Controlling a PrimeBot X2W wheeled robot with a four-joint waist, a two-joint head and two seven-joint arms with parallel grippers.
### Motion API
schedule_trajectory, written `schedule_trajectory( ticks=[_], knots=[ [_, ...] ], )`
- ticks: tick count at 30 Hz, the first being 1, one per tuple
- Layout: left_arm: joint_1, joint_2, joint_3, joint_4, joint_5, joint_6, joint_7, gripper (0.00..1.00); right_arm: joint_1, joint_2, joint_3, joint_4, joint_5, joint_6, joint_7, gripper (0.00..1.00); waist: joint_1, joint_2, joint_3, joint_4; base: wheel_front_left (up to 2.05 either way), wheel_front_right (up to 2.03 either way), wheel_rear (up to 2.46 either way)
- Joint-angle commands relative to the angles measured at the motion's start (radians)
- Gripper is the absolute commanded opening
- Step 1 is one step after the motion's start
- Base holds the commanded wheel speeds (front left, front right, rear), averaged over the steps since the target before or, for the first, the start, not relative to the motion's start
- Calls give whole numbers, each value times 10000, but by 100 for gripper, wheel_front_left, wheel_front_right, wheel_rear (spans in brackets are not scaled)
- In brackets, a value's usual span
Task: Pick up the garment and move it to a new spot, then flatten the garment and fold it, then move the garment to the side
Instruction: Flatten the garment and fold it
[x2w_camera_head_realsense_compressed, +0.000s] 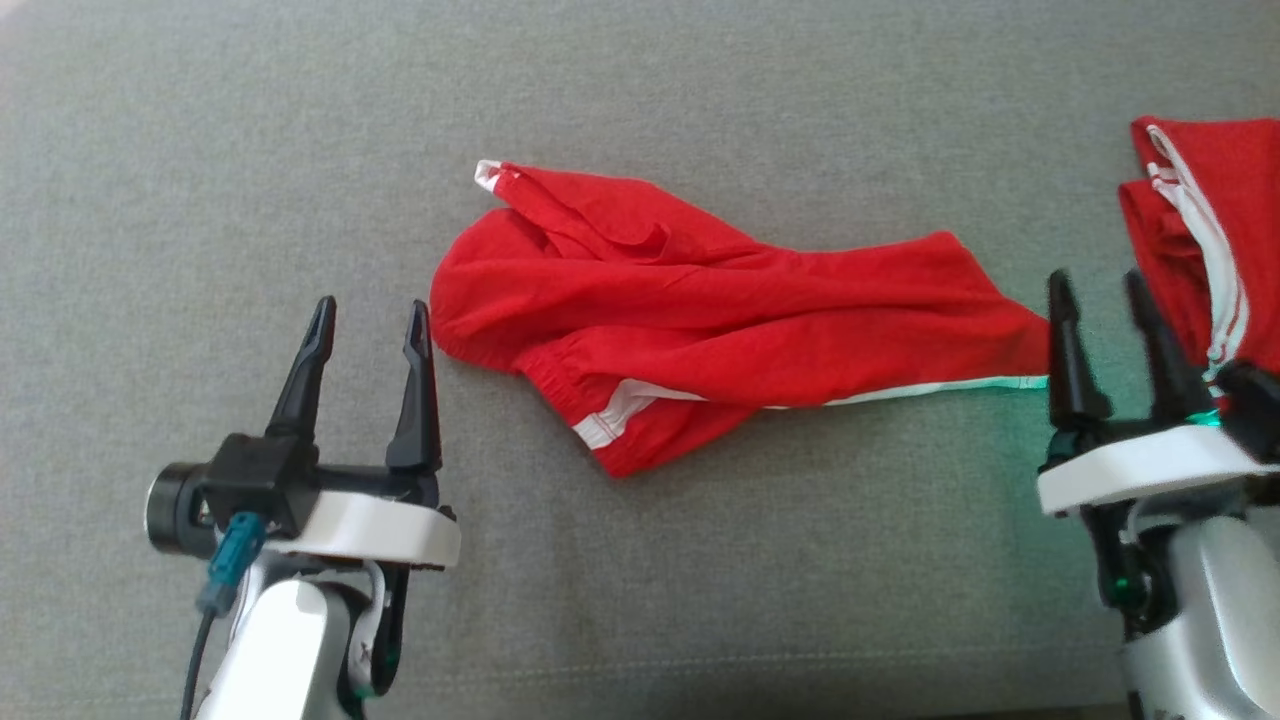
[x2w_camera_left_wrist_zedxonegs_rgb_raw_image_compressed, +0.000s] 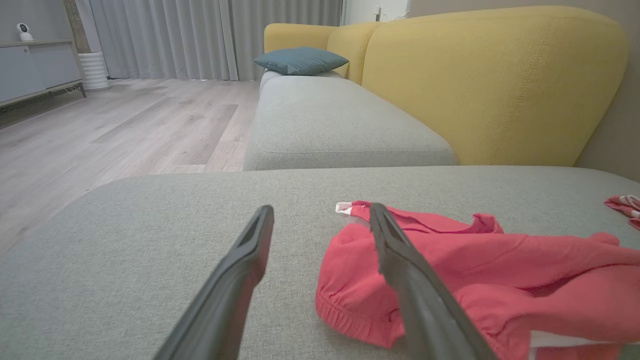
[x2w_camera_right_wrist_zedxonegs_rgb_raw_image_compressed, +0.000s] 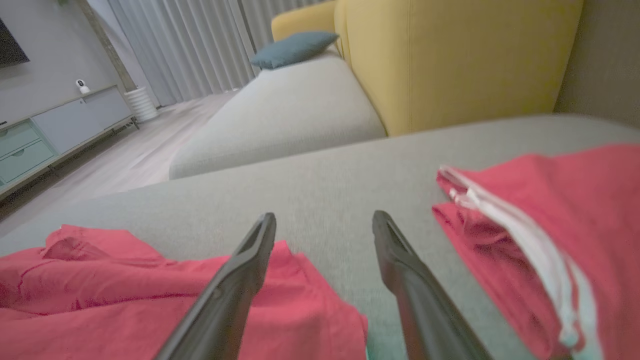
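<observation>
Garment (x2w_camera_head_realsense_compressed: 700, 310): red shorts with a white side stripe, bunched and creased, stretched long across the grey seat (x2w_camera_head_realsense_compressed: 300, 150) underneath. Not flat and not folded, so I judge the flattening step is the one in hand.

Left gripper (x2w_camera_head_realsense_compressed: 371, 305): just beside the garment's rounded left end, apart from the cloth in the head view. Fingers spread wide with nothing between them but seat fabric. In its own wrist view one finger crosses in front of the red cloth, but I read that as overlap, not a grip.

Right gripper (x2w_camera_head_realsense_compressed: 1097, 278): at the garment's opposite, narrow end, with its nearer fingertip level with the hem. Also spread wide and empty. Whether that finger touches the hem I cannot tell.

Second red piece (x2w_camera_head_realsense_compressed: 1210, 200): striped like the garment, beyond its right end and apart from it. It is probably a finished item set aside.

Reasoning on placement: one open gripper at each end suits pinching both ends and drawing the cloth taut.

Risk: the right gripper sits between the two red pieces, so a grab too far out could catch the wrong one.
</observation>
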Motion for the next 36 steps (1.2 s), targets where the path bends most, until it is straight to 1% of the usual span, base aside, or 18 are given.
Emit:
schedule_trajectory(
  ticks=[1, 6, 10, 13, 18, 26, 28, 30, 32, 34, 35, 36],
  knots=[
    [-202, 72, 394, -281, 104, -18, -120, 100, -10, -175, 207, -541, -232, 35, -178, 100, 0, -1, -64, -36, 0, 0, 0],
    [46, 92, 468, -293, 171, 98, -120, 100, 567, -235, 319, -1955, -1250, 35, -389, 100, 0, -1, -283, -117, 0, 0, 0],
    [301, 119, 482, -317, 222, 205, -120, 100, 1218, -24, 567, -2960, -1656, 35, -142, 100, 0, -1, -489, -167, 0, 0, 0],
    [473, 147, 480, -320, 226, 258, -120, 100, 1666, 161, 704, -3477, -1735, 35, 87, 100, 0, -1, -623, -191, 0, 0, 0],
    [660, 177, 458, -347, 216, 333, -111, 100, 2076, 390, 766, -3930, -1726, 35, 346, 100, 0, -1, -709, -225, 0, 0, 0],
    [643, 213, 351, -419, 244, 387, -30, 100, 2087, 468, 717, -4148, -1729, 35, 470, 100, 0, -1, -685, -207, 0, 0, 0],
    [607, 253, 213, -459, 287, 299, 77, 100, 2089, 476, 703, -4150, -1706, 35, 484, 100, 0, -1, -681, -202, 0, 0, 0],
    [540, 266, -19, -508, 276, 112, 368, 100, 2099, 484, 695, -4143, -1691, 35, 506, 100, 0, -1, -659, -192, 0, 0, 0],
    [466, 245, -367, -491, 188, -179, 1021, 100, 2111, 494, 685, -4123, -1670, 35, 548, 100, 0, -1, -630, -181, 0, 0, 0],
    [377, 206, -805, -441, 89, -510, 1959, 100, 2111, 507, 684, -4096, -1654, 35, 599, 100, 0, -1, -585, -186, 0, 0, 0],
    [377, 206, -805, -441, 89, -510, 1959, 100, 2111, 507, 684, -4096, -1654, 35, 599, 100, 0, -1, -585, -186, 0, 0, 0],
    [308, 157, -1005, -483, 13, -679, 2331, 100, 2098, 513, 692, -4080, -1645, 35, 619, 100, 0, -1, -562, -203, 0, 0, 0]
  ],
)
